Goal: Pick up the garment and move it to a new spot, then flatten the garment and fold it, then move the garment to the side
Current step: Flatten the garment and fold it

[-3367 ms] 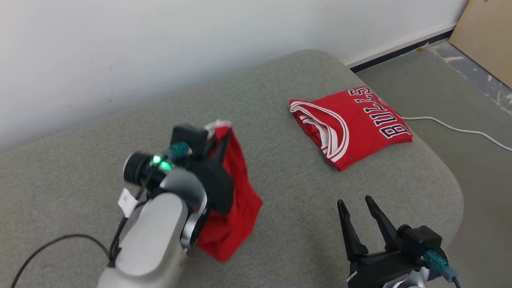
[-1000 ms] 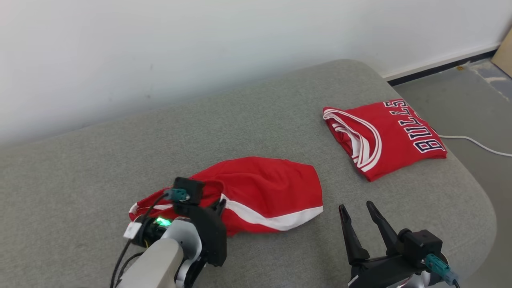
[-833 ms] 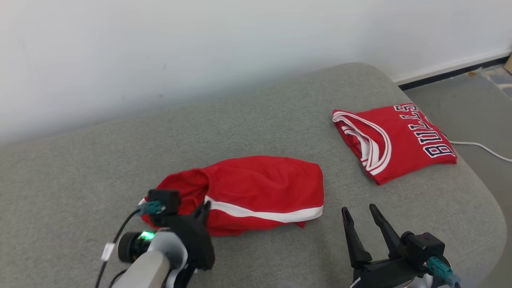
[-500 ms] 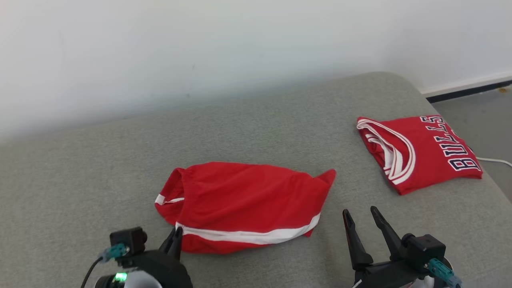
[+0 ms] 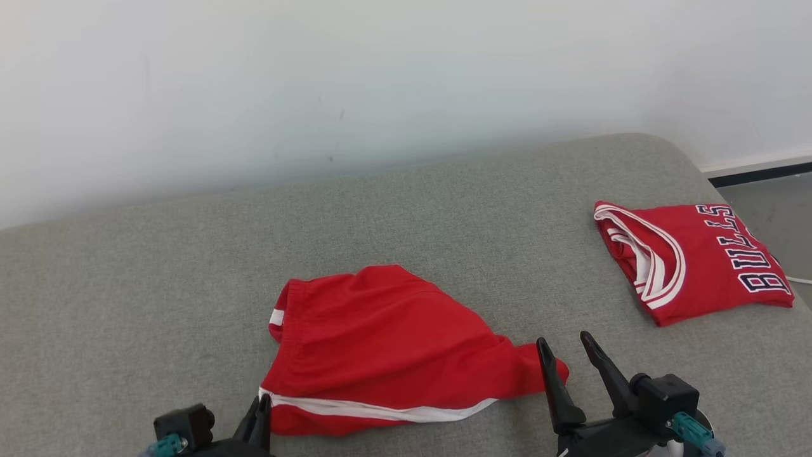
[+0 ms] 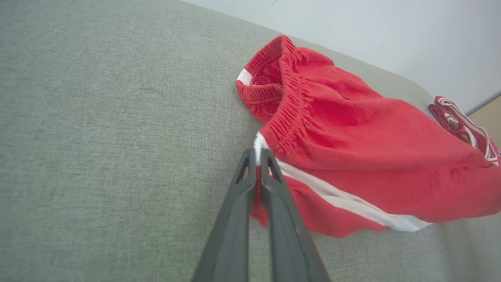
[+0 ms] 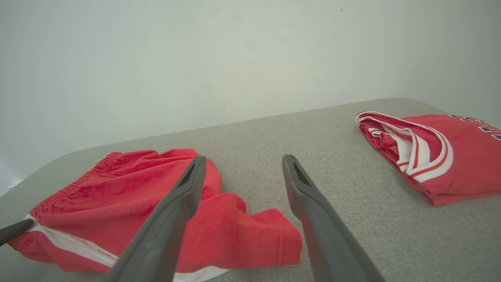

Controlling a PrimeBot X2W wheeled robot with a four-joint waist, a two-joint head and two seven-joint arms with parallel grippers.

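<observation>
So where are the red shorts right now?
In the head view the red shorts lie low and centre on the grey cushion, their waistband corner pinched by the left gripper, the open right gripper at their right end.

The left gripper [image 6: 256, 153] sits low, its two long dark fingers pinched together on the waistband corner of the red shorts with a white side stripe [image 6: 352, 129]. The right gripper [image 5: 561, 341] points forward, fingers spread, holding nothing.
</observation>
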